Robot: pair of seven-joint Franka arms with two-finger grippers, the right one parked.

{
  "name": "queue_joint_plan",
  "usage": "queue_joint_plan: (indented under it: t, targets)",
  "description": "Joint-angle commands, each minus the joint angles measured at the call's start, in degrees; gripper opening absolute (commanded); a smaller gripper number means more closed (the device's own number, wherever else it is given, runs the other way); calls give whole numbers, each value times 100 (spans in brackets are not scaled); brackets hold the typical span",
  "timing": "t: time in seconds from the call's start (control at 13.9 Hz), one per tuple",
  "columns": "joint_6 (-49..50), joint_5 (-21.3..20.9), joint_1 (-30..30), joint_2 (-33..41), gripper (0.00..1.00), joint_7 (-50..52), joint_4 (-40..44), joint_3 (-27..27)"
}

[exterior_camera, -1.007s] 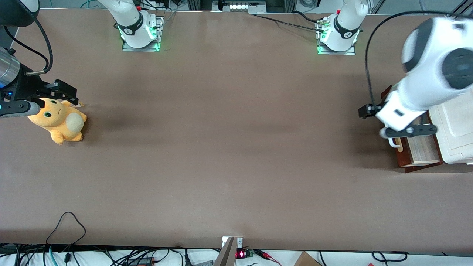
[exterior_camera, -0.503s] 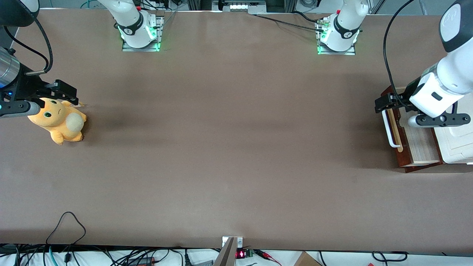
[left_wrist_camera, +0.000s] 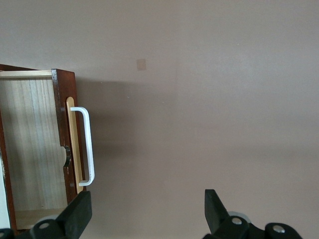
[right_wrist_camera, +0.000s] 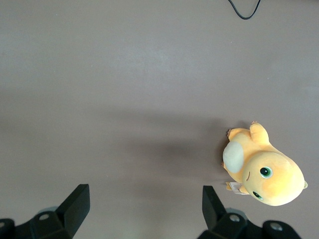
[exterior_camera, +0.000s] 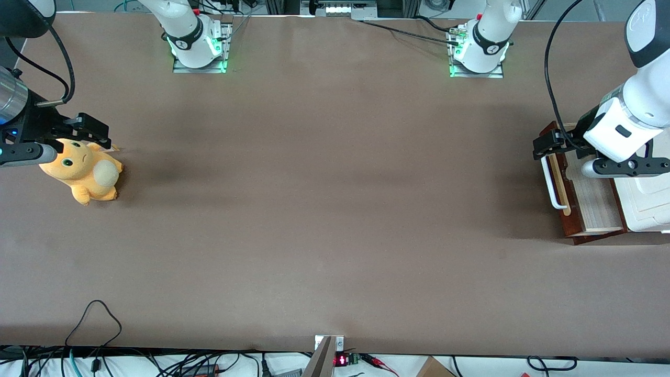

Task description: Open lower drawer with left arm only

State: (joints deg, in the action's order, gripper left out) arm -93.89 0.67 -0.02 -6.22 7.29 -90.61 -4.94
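Spread apart and empty, the gripper (left_wrist_camera: 144, 214) is held above bare table (exterior_camera: 335, 209), just clear of the lower drawer (exterior_camera: 589, 196), whose white handle (left_wrist_camera: 85, 147) lies beside and below one fingertip. Pale wood is exposed inside the drawer, so the opening step is judged done. Only a withdrawal of the left arm (exterior_camera: 628, 125) appears called for next.
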Motion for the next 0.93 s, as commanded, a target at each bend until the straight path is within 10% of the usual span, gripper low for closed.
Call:
queue_joint_plan:
  t: [0.0,0.86]
  targets:
    - [-68,82,11,94,100,-281,-80,20]
    - [-68,82,20,51,100,-536,-80,29]
